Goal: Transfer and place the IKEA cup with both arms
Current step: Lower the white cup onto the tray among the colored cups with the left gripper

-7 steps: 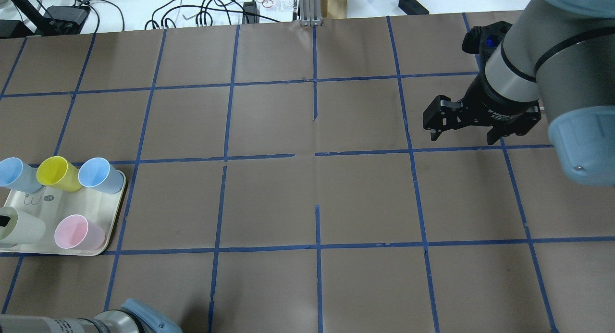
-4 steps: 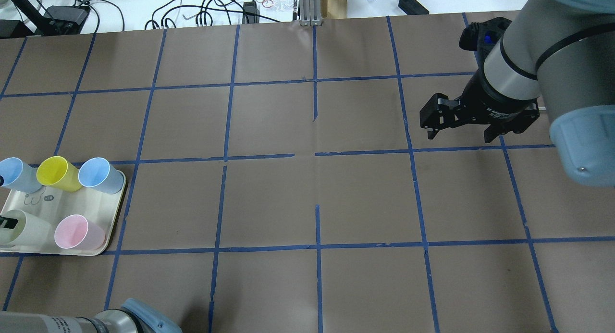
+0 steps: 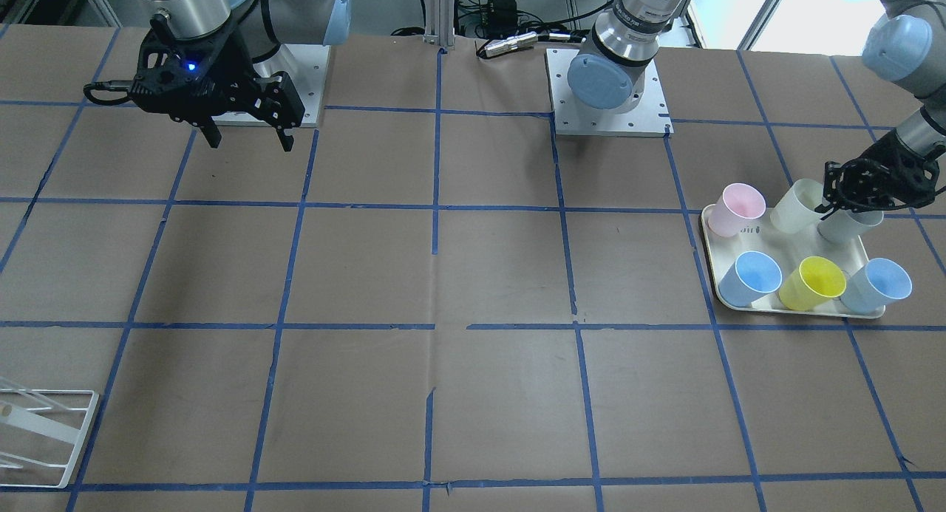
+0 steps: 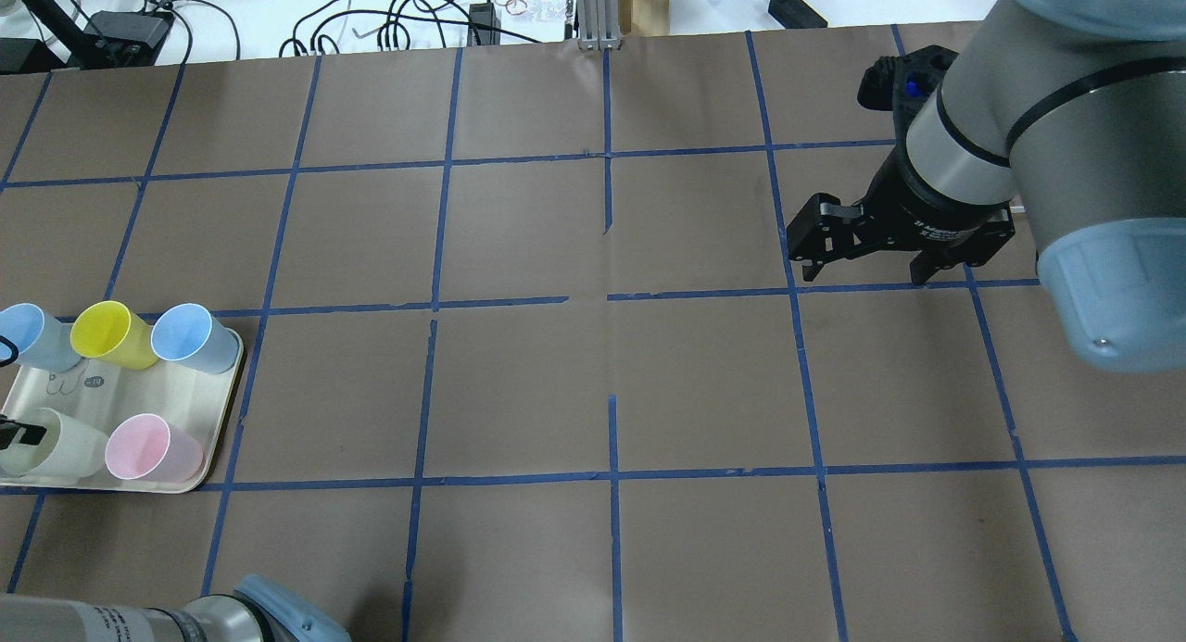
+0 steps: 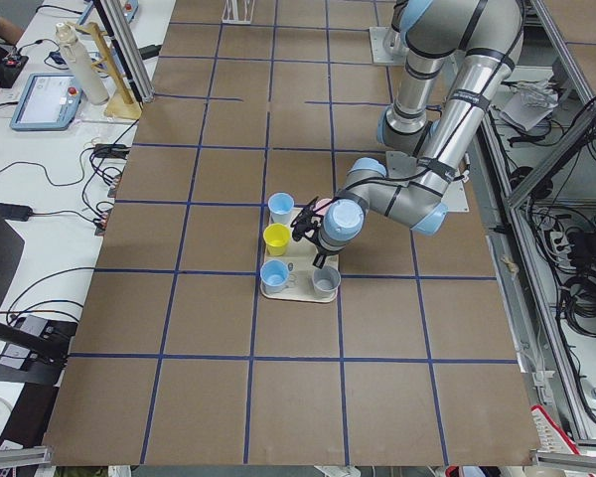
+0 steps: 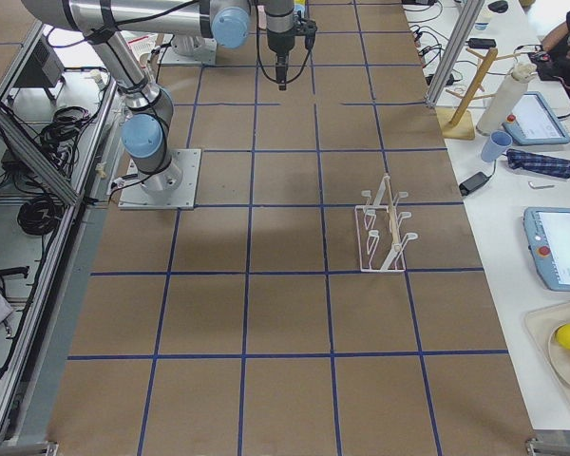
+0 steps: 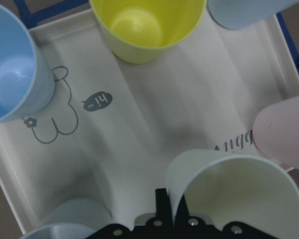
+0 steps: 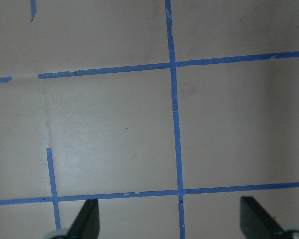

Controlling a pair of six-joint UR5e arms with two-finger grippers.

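Note:
The IKEA cup [image 4: 57, 444], pale cream-green, sits tilted at the near left of the white tray [image 4: 219, 403]. It also shows in the front view [image 3: 797, 205] and fills the lower right of the left wrist view [image 7: 239, 194]. My left gripper [image 3: 829, 202] is shut on its rim, with one finger [image 7: 162, 206] on the outside of the wall; the other finger is hidden. My right gripper [image 4: 866, 274] is open and empty, hovering above the bare table far to the right, and also shows in the front view [image 3: 250, 144].
The tray also holds a pink cup [image 4: 148, 447], a yellow cup [image 4: 111, 334], two blue cups [image 4: 190, 336], and a grey cup [image 3: 850, 225] right beside the held one. A white wire rack [image 3: 37, 431] stands at the table's right end.
The cream-green cup has shifted a little to the right on the tray with my left gripper on its rim. My right arm has moved left and slightly nearer.

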